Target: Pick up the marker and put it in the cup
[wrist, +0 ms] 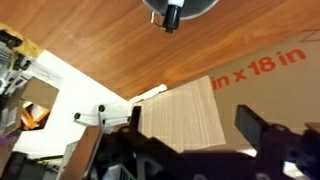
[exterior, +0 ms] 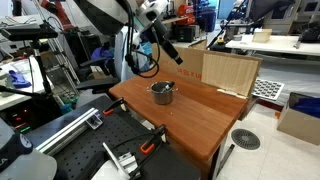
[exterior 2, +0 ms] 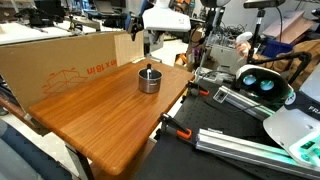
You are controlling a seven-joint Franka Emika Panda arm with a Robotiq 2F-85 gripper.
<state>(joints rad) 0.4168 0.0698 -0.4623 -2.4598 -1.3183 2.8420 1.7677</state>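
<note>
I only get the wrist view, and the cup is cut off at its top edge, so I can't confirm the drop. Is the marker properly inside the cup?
Observer: Yes. In both exterior views the marker stands in the cup, its top poking above the rim.
Operator: Is the cup upright?
Observer: Yes, upright on the wooden table, near the big cardboard box.
Operator: And the tool?
Observer: The tool hangs above the table, clear of cup and marker.
</note>
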